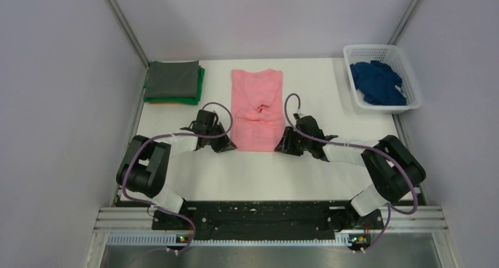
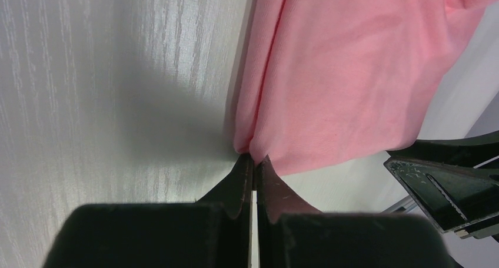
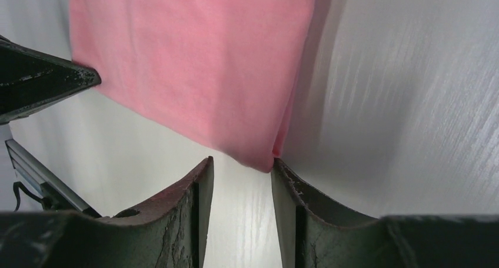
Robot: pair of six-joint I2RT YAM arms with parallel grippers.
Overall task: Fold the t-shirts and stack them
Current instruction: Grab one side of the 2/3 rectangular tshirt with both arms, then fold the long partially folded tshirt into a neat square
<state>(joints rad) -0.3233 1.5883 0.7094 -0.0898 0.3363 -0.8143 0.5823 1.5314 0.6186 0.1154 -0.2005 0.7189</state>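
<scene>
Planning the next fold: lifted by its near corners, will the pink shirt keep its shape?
Probably floppy: the pink shirt puckers mid-panel, so it would likely sag between held corners. It seems light: the left gripper, jaws shut on one corner, pinches thin cloth. With the right gripper open, a lift might skew it.

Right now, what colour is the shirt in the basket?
Dark blue. The shirt in the basket shows best in the top view.
</scene>
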